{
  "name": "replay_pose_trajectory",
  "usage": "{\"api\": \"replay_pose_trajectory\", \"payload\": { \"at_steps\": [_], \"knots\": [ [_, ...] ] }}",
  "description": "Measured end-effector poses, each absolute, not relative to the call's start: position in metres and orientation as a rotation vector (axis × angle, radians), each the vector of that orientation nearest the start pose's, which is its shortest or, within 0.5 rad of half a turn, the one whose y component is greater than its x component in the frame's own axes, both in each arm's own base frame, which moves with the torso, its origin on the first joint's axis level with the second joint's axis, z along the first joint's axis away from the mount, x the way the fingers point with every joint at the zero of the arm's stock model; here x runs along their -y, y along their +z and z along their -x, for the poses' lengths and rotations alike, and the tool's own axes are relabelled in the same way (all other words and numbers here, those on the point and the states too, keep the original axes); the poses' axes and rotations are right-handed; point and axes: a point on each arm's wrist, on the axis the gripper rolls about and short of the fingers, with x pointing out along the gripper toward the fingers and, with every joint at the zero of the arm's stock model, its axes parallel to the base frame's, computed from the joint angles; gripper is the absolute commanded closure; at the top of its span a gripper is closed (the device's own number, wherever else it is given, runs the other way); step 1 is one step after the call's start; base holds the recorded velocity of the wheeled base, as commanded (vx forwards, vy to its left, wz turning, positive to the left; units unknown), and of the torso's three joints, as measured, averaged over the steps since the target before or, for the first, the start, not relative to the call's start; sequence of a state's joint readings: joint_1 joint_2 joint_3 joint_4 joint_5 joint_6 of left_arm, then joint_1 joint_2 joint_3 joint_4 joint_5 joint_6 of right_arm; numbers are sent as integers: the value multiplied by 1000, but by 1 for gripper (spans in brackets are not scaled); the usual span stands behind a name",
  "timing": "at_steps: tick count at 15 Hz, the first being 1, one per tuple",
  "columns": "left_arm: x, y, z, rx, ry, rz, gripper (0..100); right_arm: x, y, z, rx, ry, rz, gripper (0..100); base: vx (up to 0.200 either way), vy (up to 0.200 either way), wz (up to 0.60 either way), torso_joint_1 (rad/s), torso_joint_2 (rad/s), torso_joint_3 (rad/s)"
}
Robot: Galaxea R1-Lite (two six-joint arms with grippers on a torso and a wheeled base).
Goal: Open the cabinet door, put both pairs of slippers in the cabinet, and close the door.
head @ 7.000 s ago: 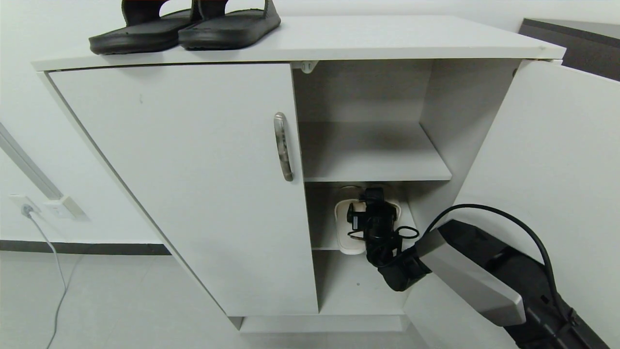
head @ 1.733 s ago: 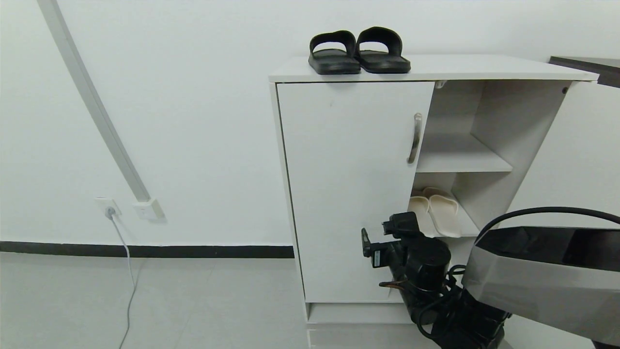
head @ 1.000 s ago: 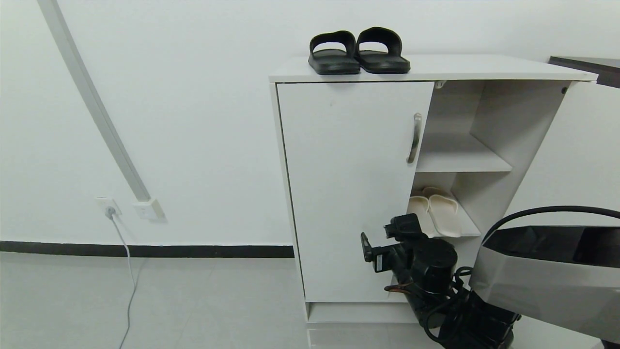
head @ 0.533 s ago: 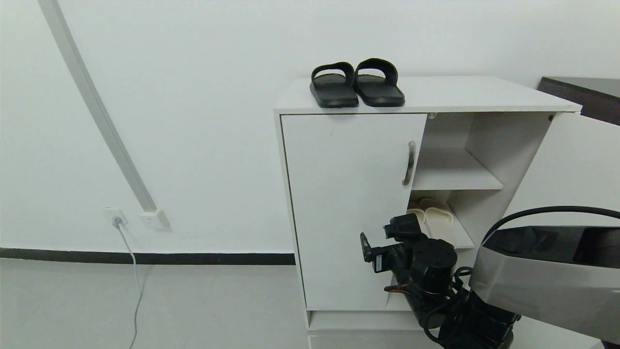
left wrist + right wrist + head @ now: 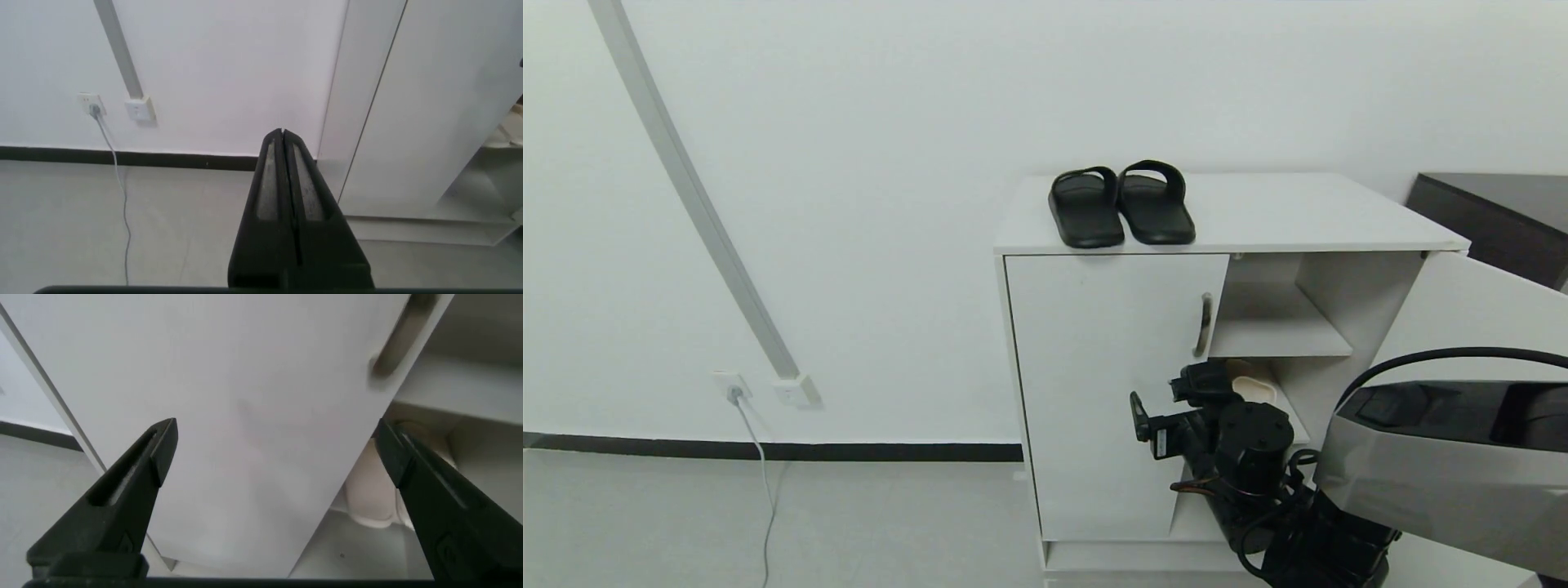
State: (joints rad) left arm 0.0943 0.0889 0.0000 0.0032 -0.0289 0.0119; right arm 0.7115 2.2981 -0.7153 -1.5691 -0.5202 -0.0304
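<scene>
White cabinet [image 5: 1111, 392], black slippers [image 5: 1143, 208] on top; left jaws closed, right jaws spread, both empty

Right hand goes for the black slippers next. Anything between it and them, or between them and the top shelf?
Nothing visible. The right hand hangs open low before the closed left door; the black slippers sit free on the cabinet top. The right door stands open, exposing the top shelf.

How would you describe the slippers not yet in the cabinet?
Find the white cabinet against the wall. On its top, above the closed door, sit the black slippers. The cream slippers lie inside; only these are black and on top.
</scene>
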Motion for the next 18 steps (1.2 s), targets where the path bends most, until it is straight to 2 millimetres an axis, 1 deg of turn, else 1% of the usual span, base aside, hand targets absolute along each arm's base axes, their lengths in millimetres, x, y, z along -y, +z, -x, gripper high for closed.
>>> {"api": "replay_pose_trajectory", "payload": {
  "at_steps": [9, 18],
  "knots": [
    [2, 77, 16, -92, 65, -6, 100, -232, 47, -284, -21, 195, 47, 0, 0, 0, 0, 196, -514, -315],
    [2, 77, 16, -92, 65, -7, 100, -232, 46, -283, -25, 199, 53, 0, 0, 0, 0, 244, -565, -318]
  ]
}}
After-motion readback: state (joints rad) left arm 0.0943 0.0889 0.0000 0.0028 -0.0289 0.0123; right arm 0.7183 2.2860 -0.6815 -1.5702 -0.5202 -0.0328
